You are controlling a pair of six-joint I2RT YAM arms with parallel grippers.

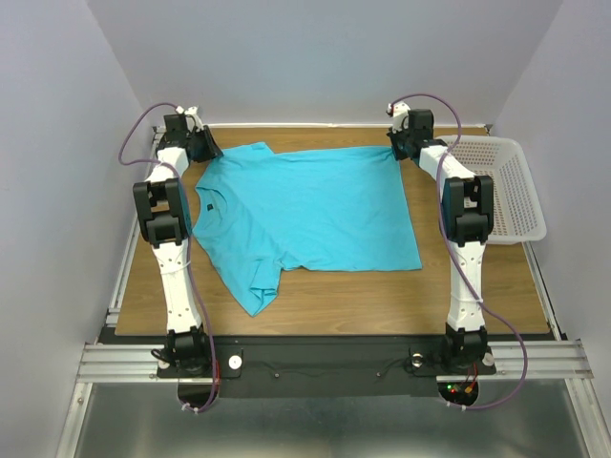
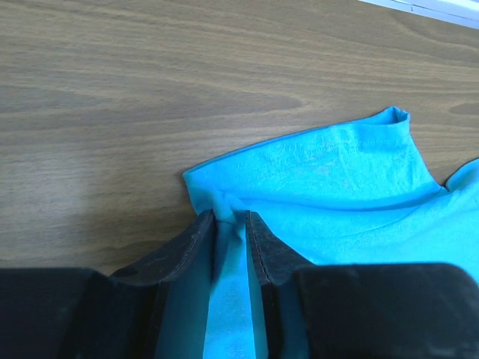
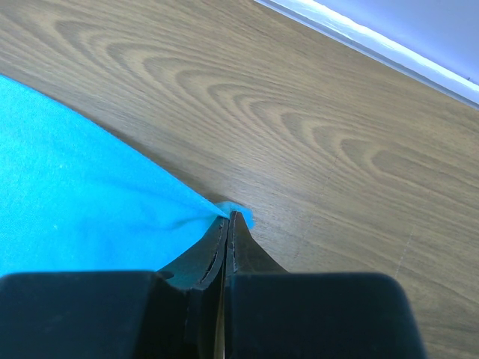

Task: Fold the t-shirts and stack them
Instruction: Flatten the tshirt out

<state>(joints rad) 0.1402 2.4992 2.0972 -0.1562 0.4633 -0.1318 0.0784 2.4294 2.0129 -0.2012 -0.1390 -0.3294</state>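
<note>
Left gripper [image 2: 230,217], right gripper [image 3: 229,217] on t-shirt [image 1: 315,205] edges; neck label [image 1: 208,207] illegible

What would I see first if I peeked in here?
A big turquoise t-shirt lies spread across the middle of the wooden table. The left gripper is closing on one far corner of it, and the right gripper pinches the other. A white mesh basket sits at the table's right edge.

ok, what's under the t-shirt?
Wooden table shows around the t-shirt, which lies flat on it. Anything beneath the cloth is covered. Left claw is closing on one of its far corners, and right claw pinches the other.
</note>
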